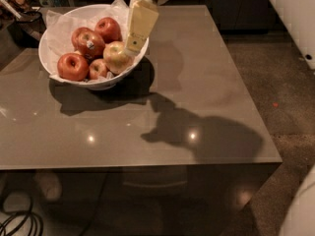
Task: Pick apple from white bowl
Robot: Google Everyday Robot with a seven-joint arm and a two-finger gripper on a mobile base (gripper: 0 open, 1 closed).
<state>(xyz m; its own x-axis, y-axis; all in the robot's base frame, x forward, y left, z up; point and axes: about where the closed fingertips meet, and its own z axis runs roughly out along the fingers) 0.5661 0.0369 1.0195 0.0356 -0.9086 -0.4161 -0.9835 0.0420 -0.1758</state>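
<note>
Counter [197, 107]: grey, glossy. White bowl [98, 85]: far-left area, paper-lined, holding apples. Apple [114, 58]: pale yellow-green, at the bowl's right side. Pincer [132, 49]: tip at the apple's upper right edge; open, contact cannot be told.

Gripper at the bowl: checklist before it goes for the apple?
1. Target in view: the apple, the palest one, lies at the right side of the white bowl, top uncovered. ok
2. Placement: the gripper hangs with its tip at the apple's right edge, over the bowl's right rim. ok
3. Contact between gripper and apple: cannot tell
4. Room around target: the sticker apple and the small red apple crowd its left side. not ok
5. Bowl footing: flat on the table, well back from the near edge. ok
</note>
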